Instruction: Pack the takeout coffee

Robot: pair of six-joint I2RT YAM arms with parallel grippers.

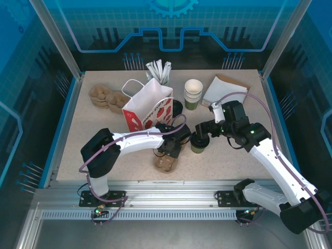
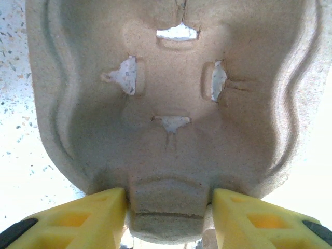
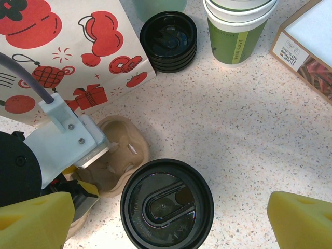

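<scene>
Speckled bench [image 1: 88, 129] inside a blue-lit enclosure. Left jaws clenched on the narrow middle of the pulp cup carrier [image 2: 171, 119], apparently steadying it as a seat. Takeout coffee [image 3: 167, 203], lid on, stands on the bench just beside the carrier. Right jaws spread wide above it, likely poised to grasp. Printed paper bag [image 1: 150, 106] stands behind.

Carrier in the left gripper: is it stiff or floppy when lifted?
The carrier looks like thin moulded pulp, so probably light and fairly stiff. Pinched across its middle, it may flex there. Its rough surface should hardly slip.
</scene>
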